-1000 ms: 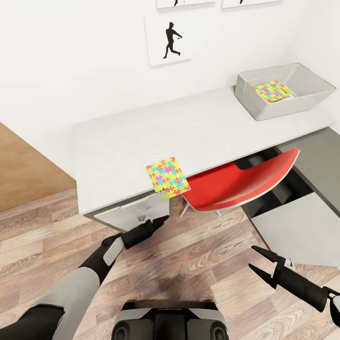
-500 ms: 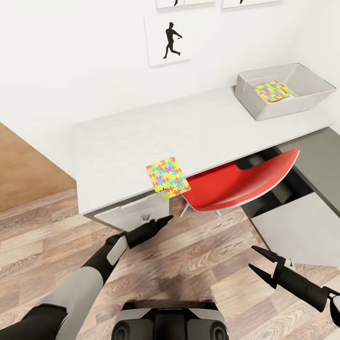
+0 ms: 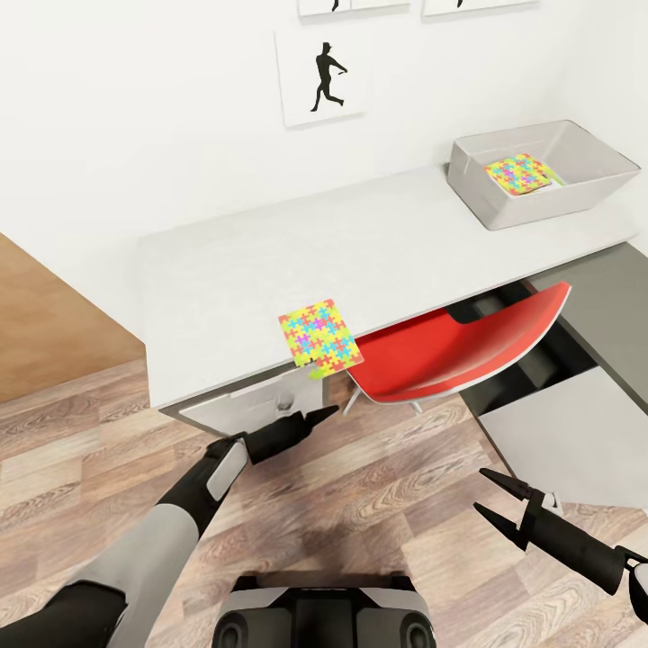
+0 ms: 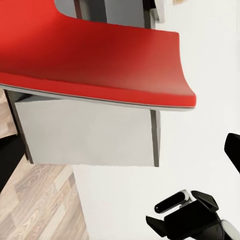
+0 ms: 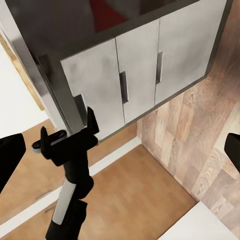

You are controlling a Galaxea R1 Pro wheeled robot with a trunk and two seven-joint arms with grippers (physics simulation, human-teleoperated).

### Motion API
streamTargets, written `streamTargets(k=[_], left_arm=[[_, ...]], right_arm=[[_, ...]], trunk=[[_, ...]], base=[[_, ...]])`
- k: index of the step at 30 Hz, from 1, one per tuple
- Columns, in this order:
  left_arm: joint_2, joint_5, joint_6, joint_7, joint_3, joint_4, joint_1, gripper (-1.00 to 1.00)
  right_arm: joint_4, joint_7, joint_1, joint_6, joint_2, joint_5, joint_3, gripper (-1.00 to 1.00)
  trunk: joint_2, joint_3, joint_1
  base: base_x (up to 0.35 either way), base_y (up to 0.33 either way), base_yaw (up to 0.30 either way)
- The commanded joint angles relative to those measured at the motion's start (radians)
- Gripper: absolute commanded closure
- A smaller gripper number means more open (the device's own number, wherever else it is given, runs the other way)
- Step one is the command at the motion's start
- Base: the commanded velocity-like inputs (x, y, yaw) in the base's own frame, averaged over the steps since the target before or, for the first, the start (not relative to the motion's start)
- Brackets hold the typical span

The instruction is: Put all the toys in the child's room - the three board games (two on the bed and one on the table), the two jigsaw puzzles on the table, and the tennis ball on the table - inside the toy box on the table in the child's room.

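So your left gripper (image 3: 326, 413) hangs empty, fingers apart, just short of the jigsaw puzzle (image 3: 319, 337) overhanging the table (image 3: 216, 279) edge. Your right gripper (image 3: 493, 494) hangs spread, well apart from the toy box (image 3: 477, 184).

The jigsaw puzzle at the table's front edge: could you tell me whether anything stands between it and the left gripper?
Nothing visible does. The left gripper hangs in open air just below and in front of the jigsaw puzzle, which overhangs the table edge; the red chair sits off to the side.

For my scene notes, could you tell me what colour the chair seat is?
Bright red; the chair seat shows best in the left wrist view.
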Motion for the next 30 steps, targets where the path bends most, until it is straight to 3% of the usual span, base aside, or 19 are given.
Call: streamTargets(k=[1, 19, 30], left_arm=[[0.0, 0.01, 0.009, 0.0, -0.004, -0.004, -0.001, -1.0], [-0.009, 0.011, 0.014, 0.068, -0.014, -0.052, -0.001, -1.0], [-0.01, 0.023, 0.014, 0.074, -0.007, -0.065, -0.002, -1.0]], right_arm=[[0.0, 0.009, -0.001, 0.004, 0.0, 0.01, -0.001, -1.0], [0.0, 0.008, -0.001, 0.002, 0.0, 0.01, -0.001, -1.0], [0.0, 0.008, -0.001, -0.001, 0.0, 0.01, -0.001, -1.0]], trunk=[[-0.001, -0.001, 0.001], [-0.001, -0.001, 0.001], [-0.001, -0.001, 0.001]], base=[[0.0, 0.0, 0.0], [0.0, 0.0, 0.0], [0.0, 0.0, 0.0]])
